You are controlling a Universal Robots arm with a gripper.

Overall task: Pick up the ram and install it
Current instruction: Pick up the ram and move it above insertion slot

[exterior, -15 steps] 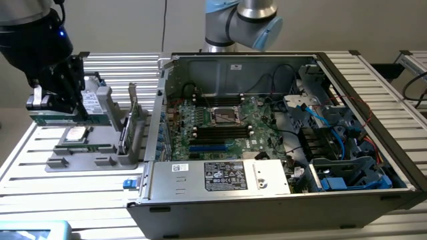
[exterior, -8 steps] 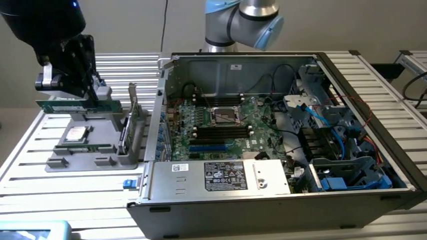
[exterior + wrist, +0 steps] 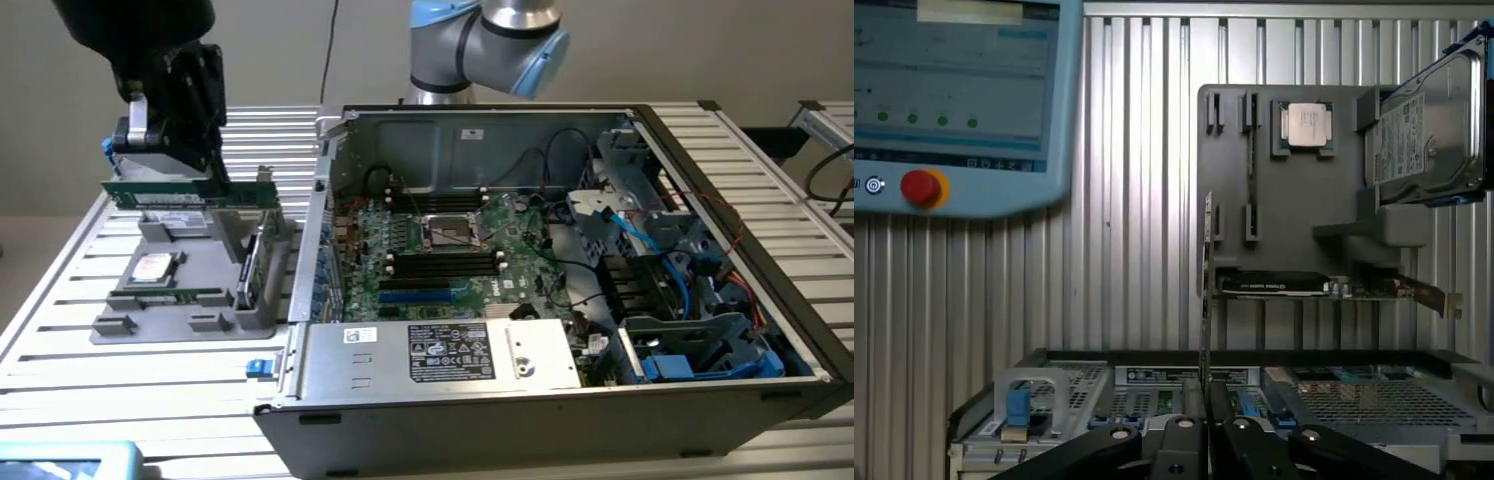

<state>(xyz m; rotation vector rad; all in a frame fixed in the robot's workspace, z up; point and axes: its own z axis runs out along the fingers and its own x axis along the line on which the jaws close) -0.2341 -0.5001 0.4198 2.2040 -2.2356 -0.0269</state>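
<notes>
The ram (image 3: 134, 192) is a long green stick held level in the air above the grey holder (image 3: 187, 300), at the exterior view's left. My gripper (image 3: 180, 178) is shut on its upper edge. In the wrist view the ram (image 3: 1206, 300) shows edge-on as a thin strip rising from between the black fingers (image 3: 1179, 440) of the gripper (image 3: 1206, 428). The open computer case (image 3: 747, 250) lies to the exterior view's right, with the motherboard (image 3: 501, 225) and its black slots (image 3: 441, 262) exposed.
The grey holder (image 3: 1294, 200) also carries a processor chip (image 3: 1304, 125), a silver hard drive (image 3: 1429, 120) and a green expansion card (image 3: 1324, 287). A teach pendant (image 3: 954, 100) lies in front of it in the exterior view. Cables (image 3: 641, 240) and a power supply (image 3: 441, 350) crowd the case.
</notes>
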